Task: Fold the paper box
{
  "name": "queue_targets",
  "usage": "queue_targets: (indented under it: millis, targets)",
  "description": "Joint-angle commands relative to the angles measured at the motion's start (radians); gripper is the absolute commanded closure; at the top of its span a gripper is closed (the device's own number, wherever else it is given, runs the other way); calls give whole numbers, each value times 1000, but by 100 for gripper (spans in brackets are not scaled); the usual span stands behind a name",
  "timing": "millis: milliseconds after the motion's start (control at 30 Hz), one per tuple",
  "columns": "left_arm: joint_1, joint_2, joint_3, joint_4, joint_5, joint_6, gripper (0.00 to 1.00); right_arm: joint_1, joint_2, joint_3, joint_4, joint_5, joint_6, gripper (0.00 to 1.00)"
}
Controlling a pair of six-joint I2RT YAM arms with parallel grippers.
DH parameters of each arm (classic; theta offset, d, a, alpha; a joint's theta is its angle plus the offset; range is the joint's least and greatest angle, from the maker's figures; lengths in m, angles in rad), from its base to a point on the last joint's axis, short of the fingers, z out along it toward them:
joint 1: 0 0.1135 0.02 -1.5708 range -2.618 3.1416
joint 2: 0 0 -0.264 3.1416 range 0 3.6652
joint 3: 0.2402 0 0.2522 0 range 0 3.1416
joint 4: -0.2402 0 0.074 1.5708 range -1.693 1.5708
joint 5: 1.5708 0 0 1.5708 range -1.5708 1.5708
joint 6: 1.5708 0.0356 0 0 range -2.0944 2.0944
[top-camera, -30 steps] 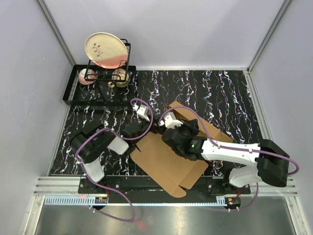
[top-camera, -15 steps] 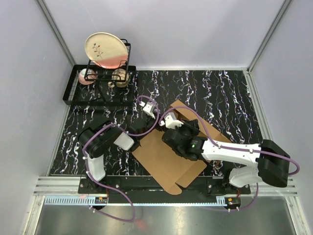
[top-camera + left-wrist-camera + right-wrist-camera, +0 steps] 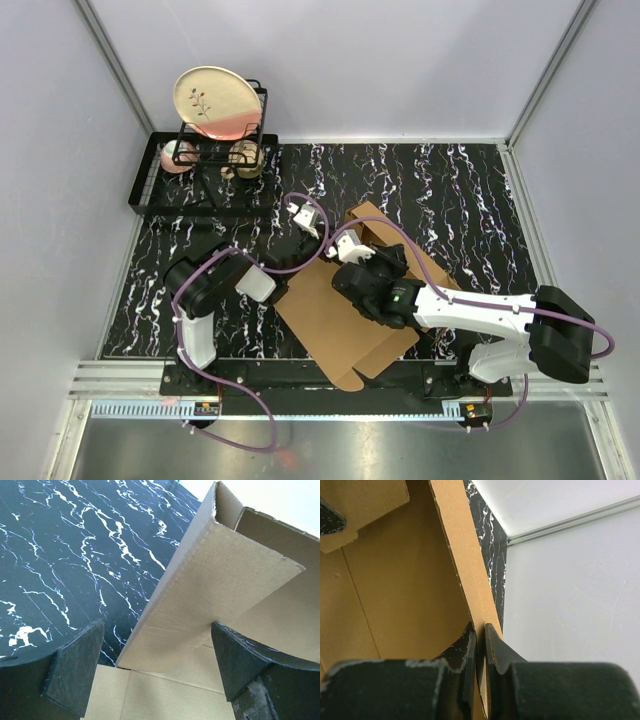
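The paper box [image 3: 330, 310] is plain brown cardboard, unprinted, with a light tan on every face. The table top [image 3: 440, 190] is black, streaked all over with thin white marble veins. At 10 o'clock a cream plate [image 3: 215, 100] bears a small dark sprig and a pink band along its lower rim; the wire rack [image 3: 150, 190] there is black. The right arm [image 3: 470, 305] is white with black joints, the left arm [image 3: 205, 290] black and white, and the cables [image 3: 322, 232] are purple. The walls [image 3: 400, 60] are pale grey.
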Motion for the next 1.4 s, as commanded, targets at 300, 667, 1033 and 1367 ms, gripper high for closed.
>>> queue_targets:
  millis: [300, 667, 1033, 1367]
  targets:
    - [62, 24, 69, 379, 63, 15, 1, 27, -21, -30, 8, -177, 109, 100]
    - [98, 82, 170, 379, 269, 40, 11, 24, -10, -33, 3, -183, 118, 100]
    - [98, 80, 144, 381, 275, 55, 13, 24, 4, -29, 6, -131, 101, 100]
    - [98, 139, 222, 381, 387, 48, 35, 24, -59, -49, 8, -163, 117, 100]
